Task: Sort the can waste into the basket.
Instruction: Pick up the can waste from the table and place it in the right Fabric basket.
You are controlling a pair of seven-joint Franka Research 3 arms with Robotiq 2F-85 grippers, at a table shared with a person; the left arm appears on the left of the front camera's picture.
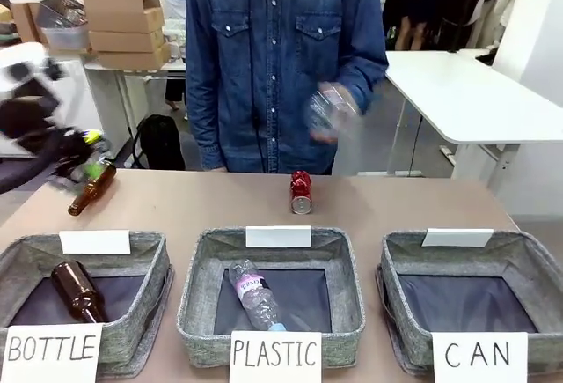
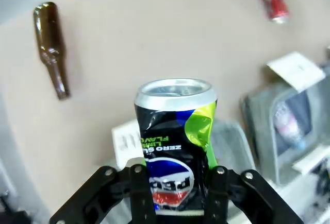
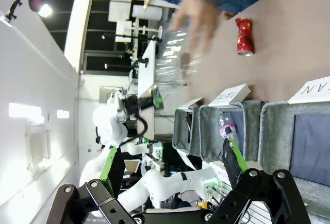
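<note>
Where the left tool (image 2: 178,185) closes, the dark can (image 2: 175,131) sits clamped.

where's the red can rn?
Front view: the red can is on the table, about centre and toward the far edge. It sits just beyond the PLASTIC basket, directly in front of the person.

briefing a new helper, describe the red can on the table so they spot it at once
Look at the tan table, on the person's side of the middle basket signed PLASTIC. The red can sits there alone: small, dented, silver-ended, unlike the brown bottle far left.
</note>
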